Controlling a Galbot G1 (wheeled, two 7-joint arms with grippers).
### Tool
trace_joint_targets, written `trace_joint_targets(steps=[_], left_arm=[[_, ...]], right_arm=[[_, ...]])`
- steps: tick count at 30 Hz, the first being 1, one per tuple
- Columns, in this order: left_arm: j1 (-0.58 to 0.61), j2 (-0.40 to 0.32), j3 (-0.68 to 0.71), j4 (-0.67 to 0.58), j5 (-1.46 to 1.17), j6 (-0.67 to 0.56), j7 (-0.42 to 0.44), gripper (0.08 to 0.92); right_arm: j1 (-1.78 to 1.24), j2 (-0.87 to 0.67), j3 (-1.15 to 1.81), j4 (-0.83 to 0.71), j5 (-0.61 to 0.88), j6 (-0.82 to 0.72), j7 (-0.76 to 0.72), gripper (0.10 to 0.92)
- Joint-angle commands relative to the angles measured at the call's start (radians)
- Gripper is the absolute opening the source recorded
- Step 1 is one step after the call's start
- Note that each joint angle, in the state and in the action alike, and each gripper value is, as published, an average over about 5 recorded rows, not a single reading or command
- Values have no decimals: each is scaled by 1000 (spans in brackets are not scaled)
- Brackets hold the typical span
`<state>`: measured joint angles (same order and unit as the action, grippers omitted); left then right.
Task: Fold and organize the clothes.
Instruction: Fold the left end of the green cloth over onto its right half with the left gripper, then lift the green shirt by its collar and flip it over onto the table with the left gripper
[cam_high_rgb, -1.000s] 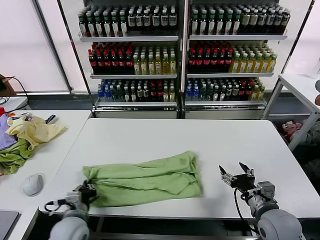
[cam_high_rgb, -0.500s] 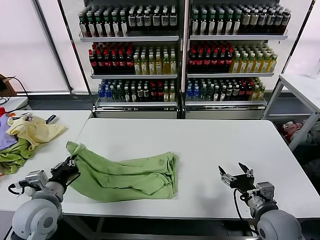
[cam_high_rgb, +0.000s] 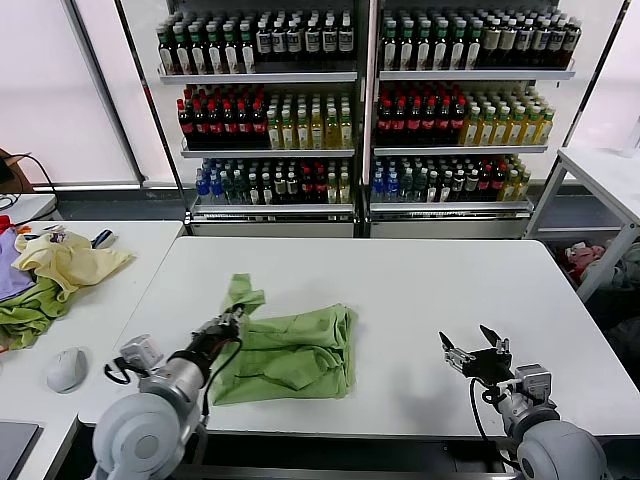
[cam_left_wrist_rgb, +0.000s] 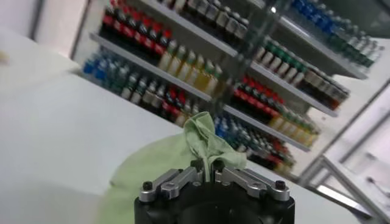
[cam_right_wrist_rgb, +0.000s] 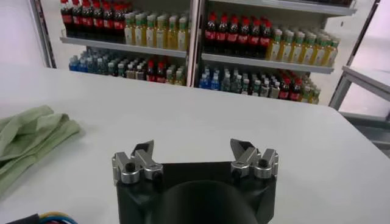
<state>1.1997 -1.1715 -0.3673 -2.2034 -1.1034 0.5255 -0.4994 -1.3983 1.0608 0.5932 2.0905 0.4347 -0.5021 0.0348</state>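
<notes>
My left claw (cam_high_rgb: 236, 317): pinched tight on the green polo shirt (cam_high_rgb: 295, 352), raised over the surface's (cam_high_rgb: 420, 280) left part.
Shirt: stretches right from it, along the front edge.
My right claw (cam_high_rgb: 470, 349): wide, waiting front right.

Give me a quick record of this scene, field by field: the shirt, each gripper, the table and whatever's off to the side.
shirt: light green polo shirt, bunched on the white table, one end lifted
left gripper: left gripper shut on a pinch of the polo shirt, at its raised end
right gripper: right gripper open, empty, apart from the shirt
side table: pale yellow garment, darker green cloth, white mouse
background: shelves of bottles
</notes>
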Motion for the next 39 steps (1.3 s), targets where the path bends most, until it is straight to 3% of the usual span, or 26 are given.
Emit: trace_joint_targets(steps=[1,12,18,26,30,36,39], left_arm=[[-138,-127,279,114,52,2,-26,138],[-224,-132,359,220,104,22,30,150],[-213,-115,336,174,-16,23,88,297],[-126,-60,222,111,-82,-1,100,530],[-49,-15,148,107,65,-49,99,643],[49,35,74,215,403,-106,88,790],[81,39,71,260,524,-132,76,818]], right_arm=[[7,2,-3,-10,0,1,-1,823],[37,0,-15,-40,2,4,-3,823],[53,-6,-20,-55,5,4,-4,823],[65,-8,-28,-72,7,10,-7,823],[70,-4,-34,-77,5,13,-8,823],[72,2,-41,-81,1,16,-9,823],[74,4,-44,-82,-1,17,-9,823]])
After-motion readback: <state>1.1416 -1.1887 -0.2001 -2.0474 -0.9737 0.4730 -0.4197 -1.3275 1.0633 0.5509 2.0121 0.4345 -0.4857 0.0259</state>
